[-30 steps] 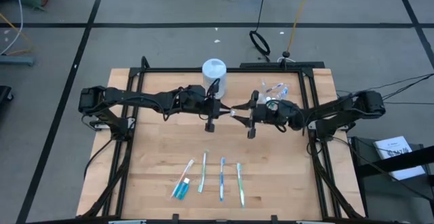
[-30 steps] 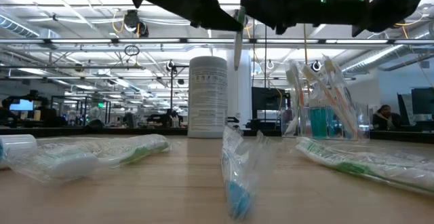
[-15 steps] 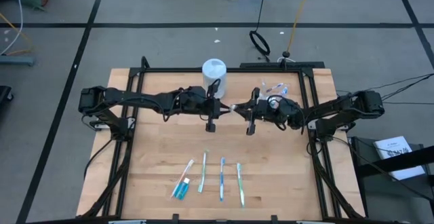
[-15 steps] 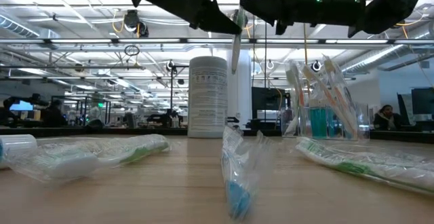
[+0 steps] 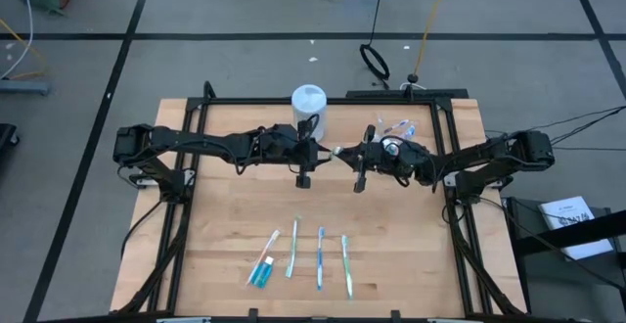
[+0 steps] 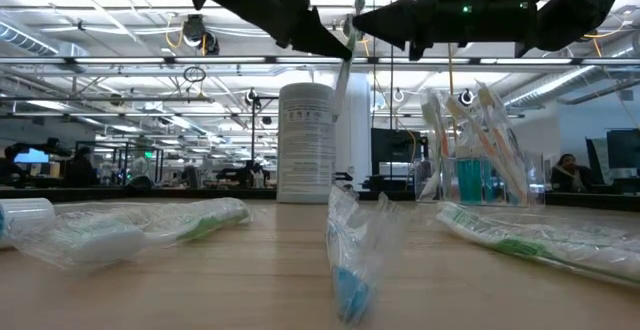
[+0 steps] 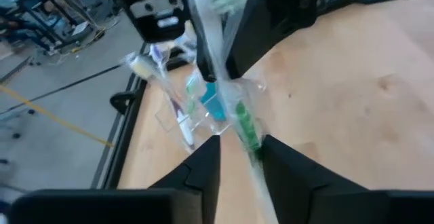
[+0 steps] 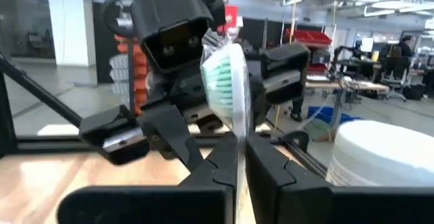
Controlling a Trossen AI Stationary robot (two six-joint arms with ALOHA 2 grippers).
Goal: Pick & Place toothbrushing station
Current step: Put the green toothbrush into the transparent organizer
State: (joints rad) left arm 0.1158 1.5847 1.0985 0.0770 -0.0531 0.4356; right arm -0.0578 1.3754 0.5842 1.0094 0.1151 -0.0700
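A clear-wrapped toothbrush [image 6: 343, 65] with green bristles [image 8: 227, 81] hangs tilted above mid-table between my two grippers. My right gripper [image 8: 242, 159] is shut on it, coming from the table's right [image 5: 344, 155]. My left gripper [image 7: 241, 157] faces it from the left [image 5: 326, 155], open, its fingers on either side of the brush's green handle [image 7: 245, 127]. The clear cup [image 5: 391, 133], holding toothbrushes, stands on the table at the far right. A teal toothpaste tube [image 5: 261, 270] and four toothbrushes [image 5: 320, 257] lie flat near the front edge. My left gripper's fingers stand apart around the handle; the wrapped handle runs close to one finger [image 7: 271, 157], and whether it touches I cannot tell. My right gripper pinches the wrapped toothbrush just below its bristle head [image 8: 237, 132] between its two fingers, roughly level from the table's right and across the brush. The brush is lifted clear, its lower end [image 6: 336, 95] slanting toward the left.
A tall white canister [image 5: 309, 108] stands at the far edge, just behind my left gripper. The black frame rails [image 5: 196, 166] run along the table's left, right and far sides. Bare wood [image 5: 411, 245] lies between the grippers and the front row.
My right gripper has edged toward the table's left, up against the hanging toothbrush. The toothbrush has tipped from nearly upright to slanted, its top leaning right and its lower end swinging left, still clear of the table.
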